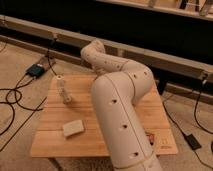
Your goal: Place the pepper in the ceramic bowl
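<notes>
Since the arm (120,115) covers the middle and the right part of the bench (50,145), neither the pepper nor the ceramic bowl can be located (both hidden, or out of sight). The gripper is also hidden: the arm rises from the bench's 5 o'clock edge, bends at an elbow over the centre, and its last links curl toward 11 o'clock at the far edge, where the end drops behind the arm itself. The gripper is partly open and still opening; whether it is holding anything, I cannot tell.

On the uncovered left part, a pale upright cylindrical object (63,91) stands at about 10 o'clock. A pale rectangular block (73,129) lies flat at about 8 o'clock, well apart from it. Small orange-red print (162,145) shows at the 4 o'clock corner (too small to identify).

On the floor, off the bench at 10 o'clock, a dark box (36,70) sits among black cables (15,100).
</notes>
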`<state>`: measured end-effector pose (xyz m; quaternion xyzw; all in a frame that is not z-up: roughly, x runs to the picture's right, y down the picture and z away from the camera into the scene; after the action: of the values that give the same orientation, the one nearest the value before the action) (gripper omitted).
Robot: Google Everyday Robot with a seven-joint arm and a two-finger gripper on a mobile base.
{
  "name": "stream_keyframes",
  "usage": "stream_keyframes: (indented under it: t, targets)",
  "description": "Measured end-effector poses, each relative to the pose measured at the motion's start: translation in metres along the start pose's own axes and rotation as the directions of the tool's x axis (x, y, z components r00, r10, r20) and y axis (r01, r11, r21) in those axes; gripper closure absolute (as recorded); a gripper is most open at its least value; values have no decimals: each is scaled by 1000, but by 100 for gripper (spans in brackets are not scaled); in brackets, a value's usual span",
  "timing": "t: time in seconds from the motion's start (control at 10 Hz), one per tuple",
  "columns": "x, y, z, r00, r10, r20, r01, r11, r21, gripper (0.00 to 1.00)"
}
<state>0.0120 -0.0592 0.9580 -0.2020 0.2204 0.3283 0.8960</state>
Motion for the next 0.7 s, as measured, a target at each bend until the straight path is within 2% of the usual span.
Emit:
stream_keyframes:
  t: [0.7]
  targets:
    - [5,-2,0,1000,-4,-2,4,1000,7,24]
